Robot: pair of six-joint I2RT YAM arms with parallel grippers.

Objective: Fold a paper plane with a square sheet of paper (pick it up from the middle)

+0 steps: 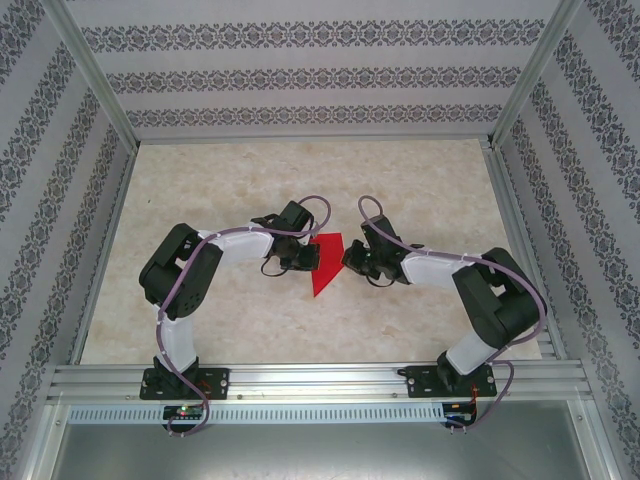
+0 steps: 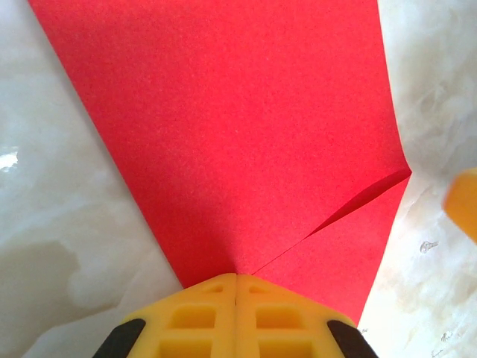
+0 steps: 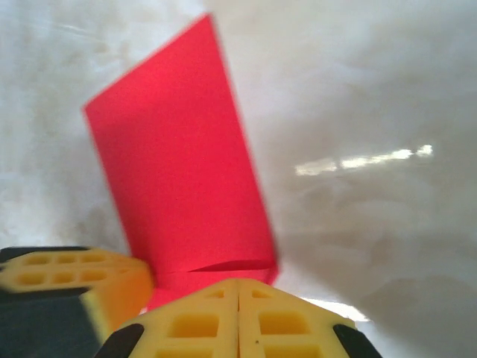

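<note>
Right gripper is shut clear of the paper, and left gripper is pinched tight on the paper (image 1: 325, 264), which sticks out creased just ahead of its tips.

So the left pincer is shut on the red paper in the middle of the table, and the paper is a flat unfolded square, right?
Not unfolded. The red paper is already folded: the left wrist view shows one layer lapping over another along a slanted edge. The rest holds: the left pincer is shut on it, in the middle of the table.
</note>
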